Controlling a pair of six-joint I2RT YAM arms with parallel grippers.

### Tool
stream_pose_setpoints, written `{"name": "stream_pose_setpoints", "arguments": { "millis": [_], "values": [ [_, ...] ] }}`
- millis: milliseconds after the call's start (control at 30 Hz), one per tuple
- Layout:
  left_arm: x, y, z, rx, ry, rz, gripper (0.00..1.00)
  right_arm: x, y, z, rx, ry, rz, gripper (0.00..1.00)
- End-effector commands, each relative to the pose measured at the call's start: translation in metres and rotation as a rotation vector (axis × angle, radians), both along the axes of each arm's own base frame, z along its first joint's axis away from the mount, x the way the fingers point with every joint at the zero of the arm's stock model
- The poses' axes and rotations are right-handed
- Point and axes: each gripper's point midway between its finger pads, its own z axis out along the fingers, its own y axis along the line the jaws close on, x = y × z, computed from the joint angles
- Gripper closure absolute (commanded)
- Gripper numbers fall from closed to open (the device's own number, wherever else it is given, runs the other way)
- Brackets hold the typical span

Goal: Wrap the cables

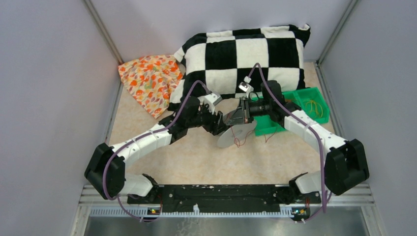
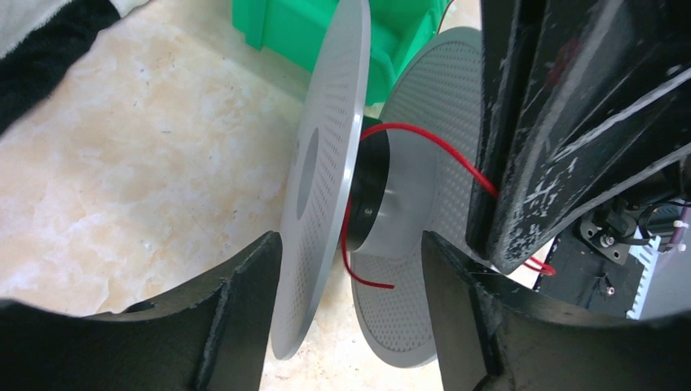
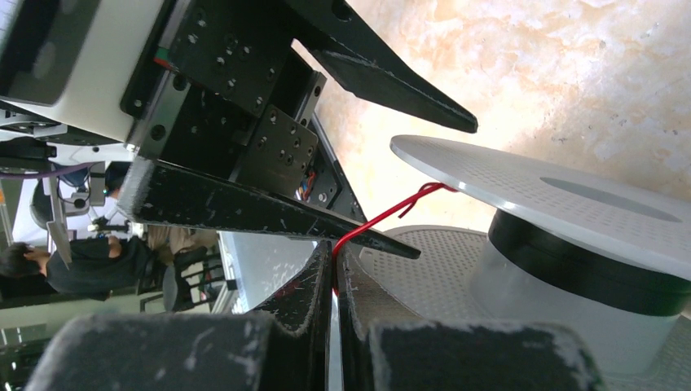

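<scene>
The grey spool point(image 1: 237, 134) stands tilted on the table, its black hub point(image 2: 368, 195) between two perforated flanges. A thin red cable point(image 2: 424, 140) loops round the hub, one end hanging loose. My right gripper point(image 3: 334, 259) is shut on this cable point(image 3: 383, 213) just beside the spool point(image 3: 570, 204); in the top view it point(image 1: 235, 116) hovers over the spool. My left gripper point(image 2: 350, 244) is open, its fingers point(image 2: 240, 314) either side of the spool's near rim without touching; in the top view it point(image 1: 223, 120) is at the spool's left. More red cables point(image 1: 268, 138) lie on the table.
A green bin point(image 1: 295, 96) holding yellow cables point(image 1: 312, 106) sits right of the spool. A black-and-white checked pillow point(image 1: 246, 54) lies behind, and an orange patterned cloth point(image 1: 150, 81) at back left. Grey walls close in both sides.
</scene>
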Motion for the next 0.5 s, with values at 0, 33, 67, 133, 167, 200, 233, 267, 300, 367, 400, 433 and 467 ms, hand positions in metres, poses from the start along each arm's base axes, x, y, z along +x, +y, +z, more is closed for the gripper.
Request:
{"name": "stream_pose_setpoints", "arguments": {
  "millis": [0,33,67,133,167,200,233,267,300,367,400,433,467],
  "values": [
    [0.0034,-0.0106,0.0106,-0.073,-0.024,-0.02,0.33,-0.0063,0.0028,0.0167,0.049,-0.061,0.023,1.0],
    [0.0036,-0.0116,0.0093,-0.073,-0.021,-0.025,0.34,-0.0068,0.0026,0.0155,0.048,-0.058,0.022,1.0],
    [0.004,-0.0123,0.0086,-0.072,-0.018,-0.026,0.35,-0.0071,0.0025,0.0152,0.05,-0.058,0.022,1.0],
    [0.0061,-0.0128,0.0076,-0.069,-0.019,-0.021,0.36,-0.0075,0.0026,0.0154,0.052,-0.057,0.023,1.0],
    [0.0068,-0.0127,0.007,-0.067,-0.019,-0.018,0.36,-0.0078,0.0028,0.0146,0.052,-0.056,0.024,1.0],
    [0.0079,-0.0125,0.0065,-0.065,-0.02,-0.013,0.37,-0.0076,0.0027,0.0144,0.052,-0.056,0.023,1.0],
    [0.0087,-0.0126,0.0057,-0.063,-0.02,-0.01,0.38,-0.0074,0.0028,0.0137,0.053,-0.055,0.023,1.0],
    [0.0088,-0.0125,0.005,-0.062,-0.02,-0.008,0.39,-0.0073,0.0029,0.0138,0.054,-0.055,0.025,1.0],
    [0.0092,-0.0125,0.0039,-0.06,-0.019,-0.007,0.4,-0.0071,0.0033,0.0134,0.055,-0.053,0.025,1.0],
    [0.0095,-0.0124,0.0037,-0.06,-0.017,-0.005,0.42,-0.007,0.004,0.0141,0.06,-0.053,0.028,1.0],
    [0.0098,-0.012,0.0032,-0.058,-0.017,-0.003,0.46,-0.0066,0.0041,0.014,0.061,-0.054,0.027,1.0],
    [0.0099,-0.0116,0.0031,-0.056,-0.018,-0.001,0.48,-0.0062,0.0042,0.0138,0.061,-0.053,0.026,1.0],
    [0.0101,-0.0113,0.0041,-0.057,-0.021,0.0,0.52,-0.0063,0.0043,0.0137,0.06,-0.054,0.026,1.0]
  ]
}}
